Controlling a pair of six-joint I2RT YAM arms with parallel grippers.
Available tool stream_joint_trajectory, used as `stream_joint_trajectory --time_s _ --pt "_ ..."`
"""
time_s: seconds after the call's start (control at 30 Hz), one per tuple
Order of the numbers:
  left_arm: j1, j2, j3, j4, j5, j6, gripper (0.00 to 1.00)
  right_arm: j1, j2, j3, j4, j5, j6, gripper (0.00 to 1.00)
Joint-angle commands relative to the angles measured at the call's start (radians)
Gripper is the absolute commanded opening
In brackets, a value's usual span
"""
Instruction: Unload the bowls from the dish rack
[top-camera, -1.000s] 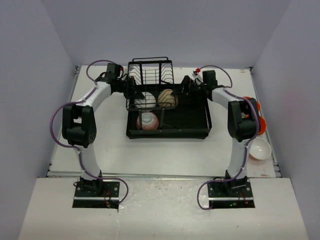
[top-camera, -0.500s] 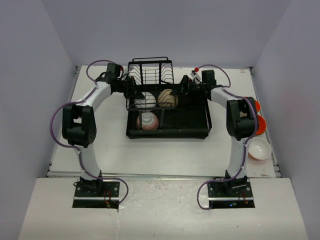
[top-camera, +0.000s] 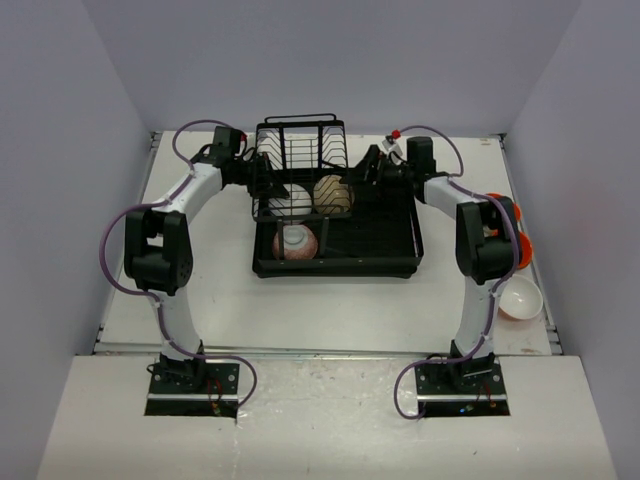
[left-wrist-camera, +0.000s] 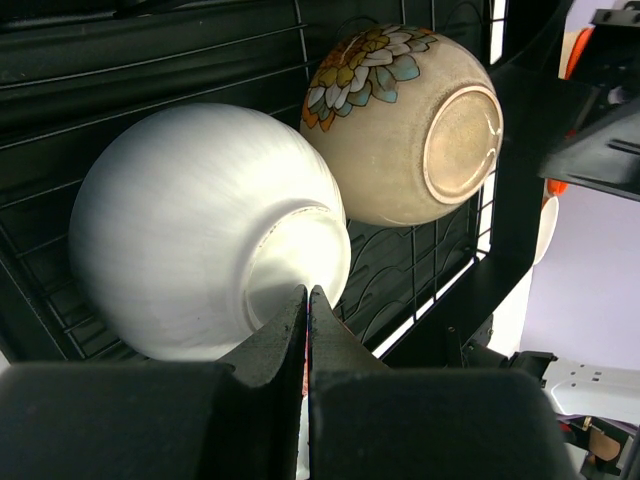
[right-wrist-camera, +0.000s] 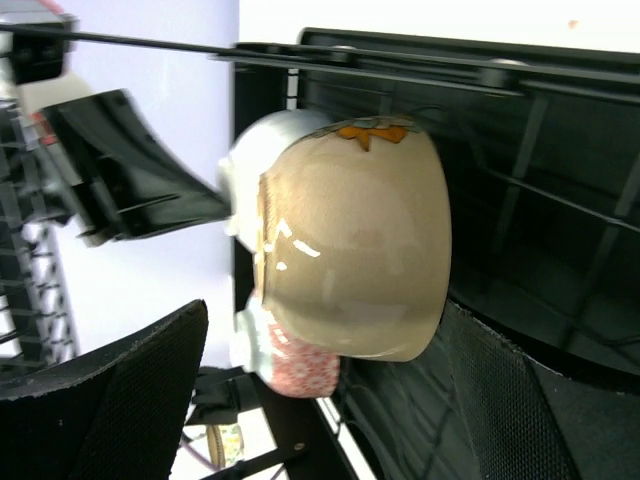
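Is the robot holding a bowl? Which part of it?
No, nothing is gripped. The right gripper has its jaws open around the beige flowered bowl; the left gripper is shut, empty, by the white bowl.

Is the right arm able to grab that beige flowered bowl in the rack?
Probably yes: the right gripper is open, one finger on each side of the beige flowered bowl, nothing blocking.

Both arms stretched toward 12 o'clock. Left hand (left-wrist-camera: 307, 304) points 3 o'clock, fingers pressed together. Right hand (top-camera: 362, 173) points 9 o'clock, fingers spread wide.
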Motion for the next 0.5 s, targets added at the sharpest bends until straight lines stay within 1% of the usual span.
stream_joint_trajectory --time_s 0.0,0.23,0.47 --pt "-0.005 -0.009 0.013 0.010 0.019 0.024 0.00 0.000 -0.093 0.007 0.088 -0.068 0.046 0.96" --pt "-0.005 -0.012 0.012 0.012 0.019 0.024 0.00 0.008 -0.055 0.015 0.137 -0.126 0.093 0.96" --pt "-0.005 -0.017 0.003 0.012 0.018 0.027 0.00 0.031 -0.003 0.009 0.243 -0.177 0.188 0.95"
